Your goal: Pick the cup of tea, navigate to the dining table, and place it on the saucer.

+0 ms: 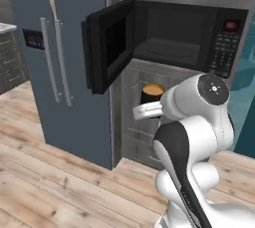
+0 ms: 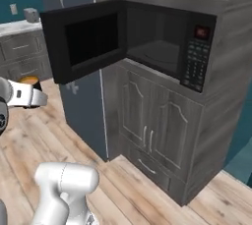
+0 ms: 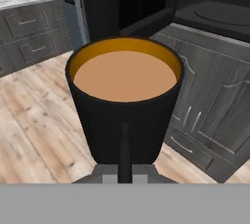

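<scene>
- Black and filled nearly to the brim with orange-brown liquid, the cup of tea [image 3: 124,103] sits at the centre of your hand view, upright, with its handle running down toward the bottom edge.
- Your gripper [image 3: 124,175] is clamped on that handle at the bottom centre of the hand view; the fingers are closed tight with the cup carried in the air, clear of any surface.
- Look at the left base view: the cup [image 1: 152,92] shows just right of centre, above the white hand, in front of the grey cabinet doors below the microwave [image 1: 184,35].
- In the right base view you find the cup [image 2: 29,81] at the far left edge, mid-height, sitting just above the white wrist.
- Your microwave stands open; its door [image 1: 107,48] swings out to the left in the upper middle of the left base view, and the cavity behind it looks dark.
- A tall blue-grey refrigerator [image 1: 55,57] fills the left part of that view, beside the microwave cabinet.
- Light wooden floor [image 2: 147,194] runs across the lower part of both base views, beneath the carried cup.
</scene>
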